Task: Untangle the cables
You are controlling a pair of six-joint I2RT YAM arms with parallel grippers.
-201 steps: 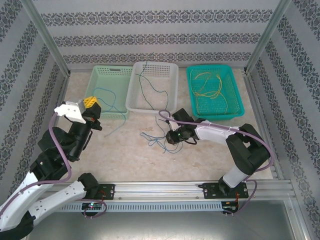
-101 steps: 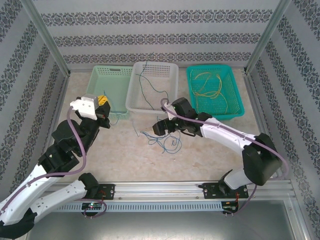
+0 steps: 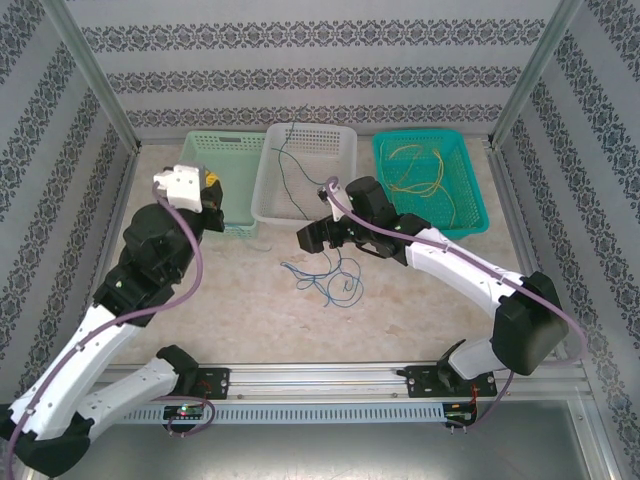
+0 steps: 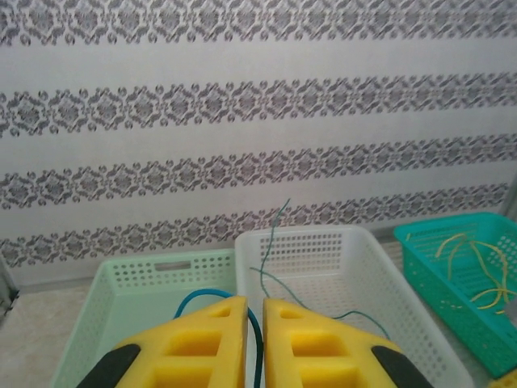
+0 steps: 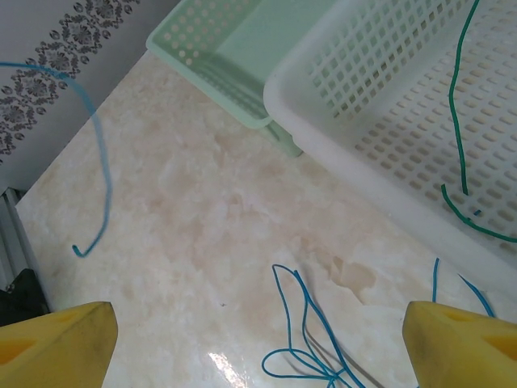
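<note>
My left gripper [image 3: 208, 192] hovers over the pale green basket [image 3: 222, 165], shut on a thin blue cable [image 4: 257, 339] that runs up between its yellow fingers [image 4: 206, 343] and arcs left. Its free end hangs in the right wrist view as a blue cable [image 5: 98, 170] above the table. A loose tangle of blue cables [image 3: 326, 276] lies on the table; my right gripper [image 3: 322, 240] stands wide open high above its far edge, nothing between the fingers [image 5: 56, 343]. Green cable [image 3: 290, 170] lies in the white basket [image 3: 340, 200]. Yellow cables [image 3: 420, 170] lie in the teal basket [image 3: 470, 215].
The three baskets stand side by side along the back wall. Patterned walls and metal posts [image 3: 95, 90] close in the table on three sides. A rail [image 3: 320, 378] with both arm bases runs along the near edge.
The right gripper has opened wide, risen off the tangle and moved back and left. The left arm has carried its blue cable away from the near side toward the pale green basket.
</note>
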